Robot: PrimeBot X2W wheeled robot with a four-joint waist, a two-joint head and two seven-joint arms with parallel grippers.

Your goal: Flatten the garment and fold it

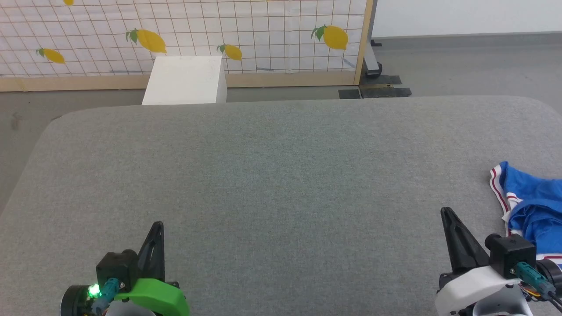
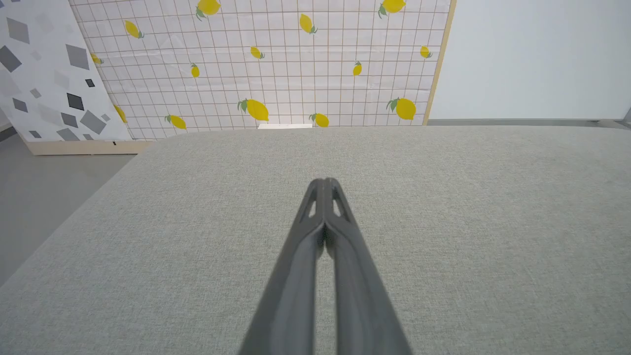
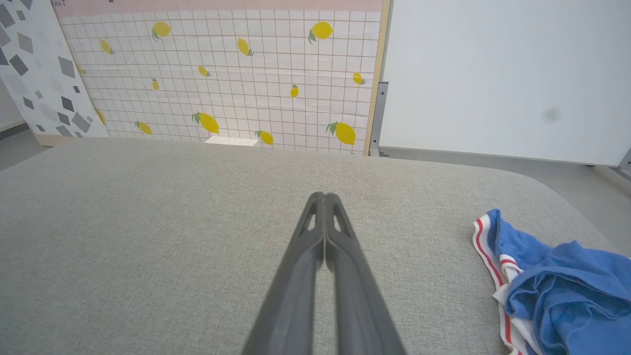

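Pressed shut and empty, my right gripper [image 3: 324,196] hovers over the table's [image 1: 281,166] near edge; my left gripper [image 2: 324,181] does likewise. The garment [image 1: 535,197] lies crumpled at the table's right edge. Flattening hasn't begun, I judge: next I must open, reach right and pinch cloth.

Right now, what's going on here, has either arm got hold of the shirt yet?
Not yet. The garment lies crumpled, not flattened, at the right side of the grey table, with nothing touching it. The left gripper and right gripper are both shut and empty on the robot's side of the table, fingers pointing forward. The right gripper is the nearer one to the garment.
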